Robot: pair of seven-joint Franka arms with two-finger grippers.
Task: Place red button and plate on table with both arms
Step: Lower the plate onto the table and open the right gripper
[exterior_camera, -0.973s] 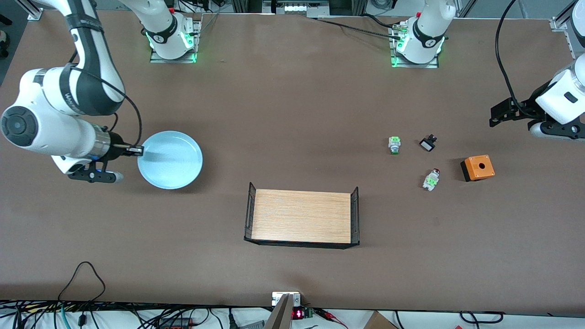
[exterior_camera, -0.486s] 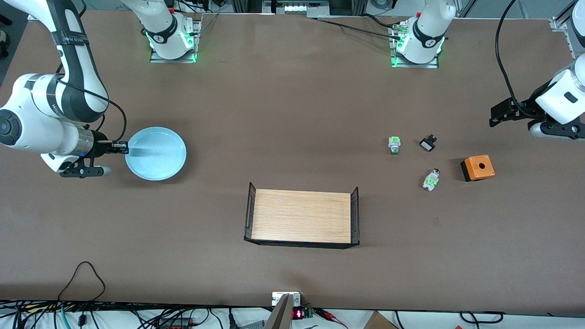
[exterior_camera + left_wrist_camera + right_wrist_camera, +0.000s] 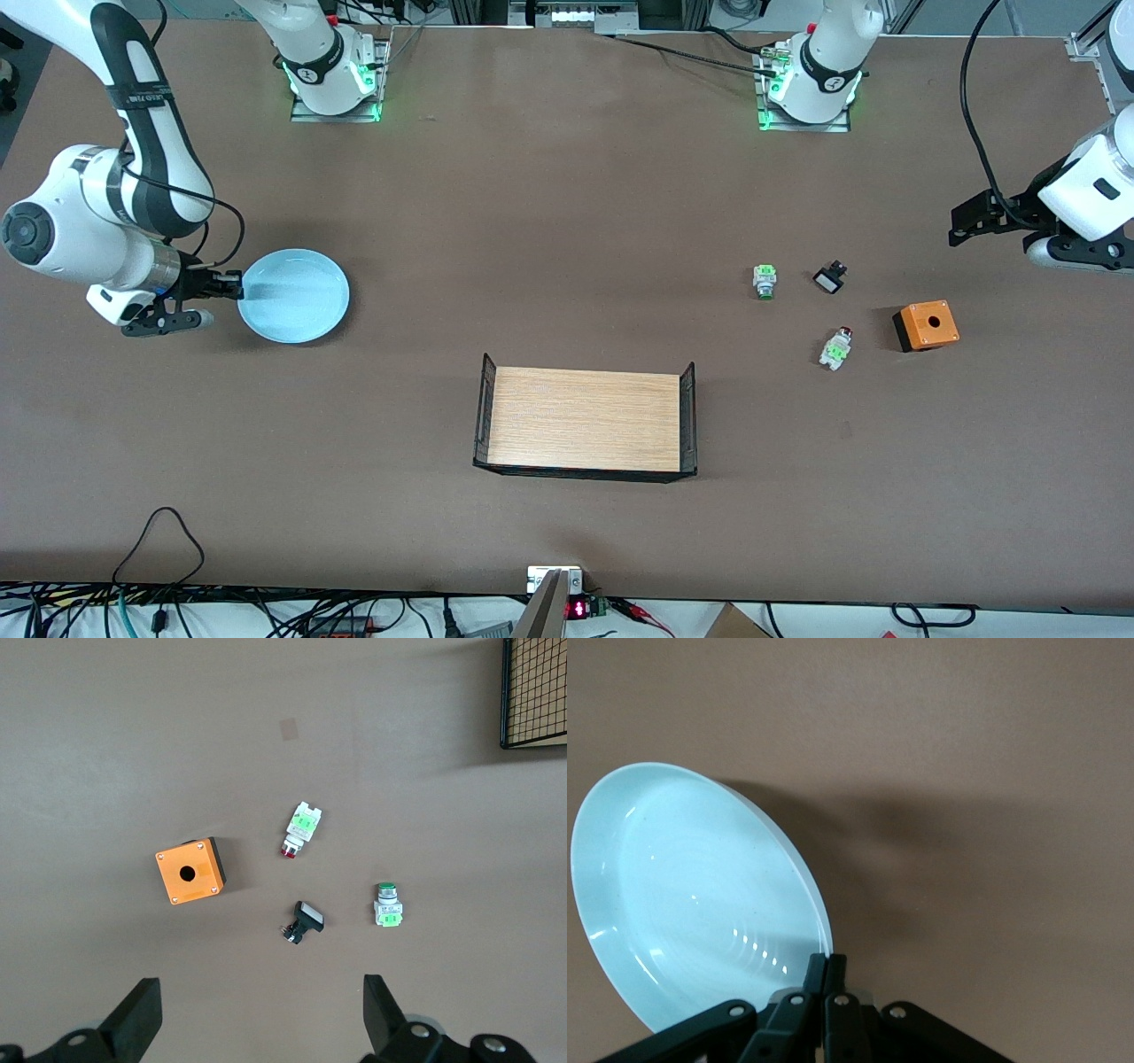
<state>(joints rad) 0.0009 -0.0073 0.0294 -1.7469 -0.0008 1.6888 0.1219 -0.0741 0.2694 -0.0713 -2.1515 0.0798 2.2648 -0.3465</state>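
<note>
The light blue plate [image 3: 297,297] is at the right arm's end of the table [image 3: 549,221]. My right gripper [image 3: 232,285] is shut on its rim. In the right wrist view the plate [image 3: 691,904] stands tilted, its rim pinched by my right gripper [image 3: 826,967], and its shadow falls on the table close by. The red button [image 3: 835,347] lies on its side on the table toward the left arm's end. My left gripper [image 3: 970,221] hangs open and waits over that end. In the left wrist view the open left gripper [image 3: 259,1005] is high above the red button [image 3: 299,827] and holds nothing.
Near the red button lie a green-capped button [image 3: 765,281], a small black-and-white part [image 3: 829,279] and an orange box [image 3: 926,324] with a hole on top. A wooden tray [image 3: 585,420] with black mesh ends stands mid-table, nearer the camera.
The right arm has carried the plate toward its own end of the table and lower. The left arm and the small parts have not moved.
</note>
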